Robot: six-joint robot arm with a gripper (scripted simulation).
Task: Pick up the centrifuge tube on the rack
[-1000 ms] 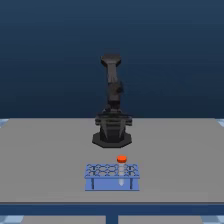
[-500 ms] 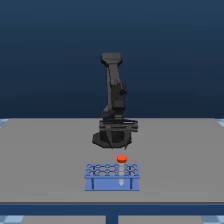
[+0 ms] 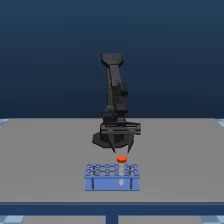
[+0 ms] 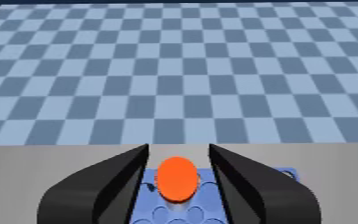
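The blue rack (image 3: pixel 112 178) stands near the table's front edge, with round holes on top and two dark marks on its front. The centrifuge tube (image 3: pixel 121 159) stands upright in a hole on the rack's right side in the exterior view, its orange-red cap showing above the rack. My gripper (image 3: pixel 122 149) hangs open just above the cap, apart from it. In the wrist view the cap of the centrifuge tube (image 4: pixel 176 178) lies between my two dark fingers (image 4: pixel 113 186), with the rack (image 4: pixel 196 213) beneath and my gripper (image 4: pixel 178 150) holding nothing.
The grey table (image 3: pixel 45 155) spreads wide on both sides of the rack. The arm's black base stands behind the rack at mid-table. A blue checkered floor (image 4: pixel 175 70) lies beyond the table's edge.
The arm has leaned forward from its base. The gripper has come down and toward the rack, now hanging right over the tube's cap.
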